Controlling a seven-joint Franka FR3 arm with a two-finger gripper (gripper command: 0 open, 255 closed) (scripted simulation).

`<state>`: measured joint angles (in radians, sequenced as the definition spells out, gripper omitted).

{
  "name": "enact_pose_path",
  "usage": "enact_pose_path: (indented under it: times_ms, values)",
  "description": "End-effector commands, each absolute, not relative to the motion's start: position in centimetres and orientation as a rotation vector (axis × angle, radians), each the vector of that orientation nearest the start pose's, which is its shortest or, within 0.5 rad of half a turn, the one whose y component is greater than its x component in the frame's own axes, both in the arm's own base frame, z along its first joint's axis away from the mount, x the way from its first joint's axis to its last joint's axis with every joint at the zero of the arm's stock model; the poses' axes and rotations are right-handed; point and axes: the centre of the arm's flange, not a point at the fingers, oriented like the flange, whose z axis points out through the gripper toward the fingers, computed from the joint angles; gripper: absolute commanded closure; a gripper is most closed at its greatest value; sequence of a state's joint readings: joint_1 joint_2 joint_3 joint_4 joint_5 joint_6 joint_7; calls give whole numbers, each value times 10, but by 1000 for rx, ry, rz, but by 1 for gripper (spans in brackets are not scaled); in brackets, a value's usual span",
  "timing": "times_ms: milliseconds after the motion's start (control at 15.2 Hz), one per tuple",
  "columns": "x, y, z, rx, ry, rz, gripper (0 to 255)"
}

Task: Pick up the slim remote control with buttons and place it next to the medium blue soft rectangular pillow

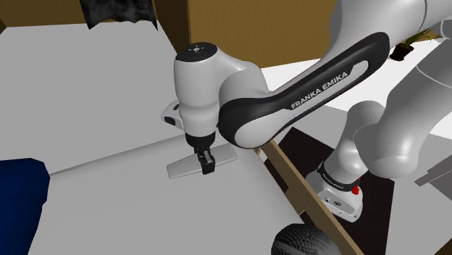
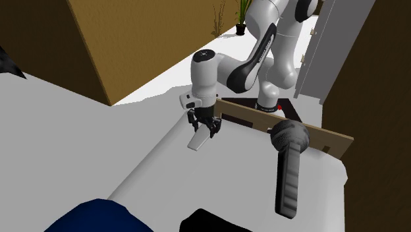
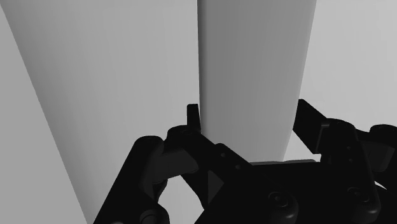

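Pale grey and plain, the remote (image 1: 185, 167) is a slim, flat slab with a smooth face and straight long edges. It sits just beside the wooden board (image 2: 247, 113), on the bed side of it. Its length runs away from the board at an angle.

The board runs as a low rail along one edge of the pale bed surface (image 1: 109, 94), and the arm (image 1: 290, 101) reaches over it from the stand behind. From the board, the bedding spreads wide toward the blue pillow (image 1: 18, 206), which lies well apart from the board at the far end of that stretch. A long soft edge runs along the side of the bedding between the two. A dark grey bolster (image 2: 288, 174) has one rounded end against the board, farther along it than the remote, and stretches away from the board across the bed.

The gripper (image 1: 207, 168) points straight down over the remote, close to the board. In the wrist view its black fingers (image 3: 193, 118) stand about as far apart as the slab is wide, one against each long edge, so they clasp the remote across its width. I cannot tell whether the remote rests on the bedding or is raised off it.
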<state>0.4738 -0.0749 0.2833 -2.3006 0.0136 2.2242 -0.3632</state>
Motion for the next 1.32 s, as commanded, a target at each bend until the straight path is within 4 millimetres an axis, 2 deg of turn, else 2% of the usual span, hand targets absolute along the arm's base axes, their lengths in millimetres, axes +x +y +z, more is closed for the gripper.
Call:
enact_pose_path:
  times_ms: [0,1254]
  values:
    - [363,345,389,-2678,-1663,4,255]
    - [363,345,489,-2678,-1663,4,255]
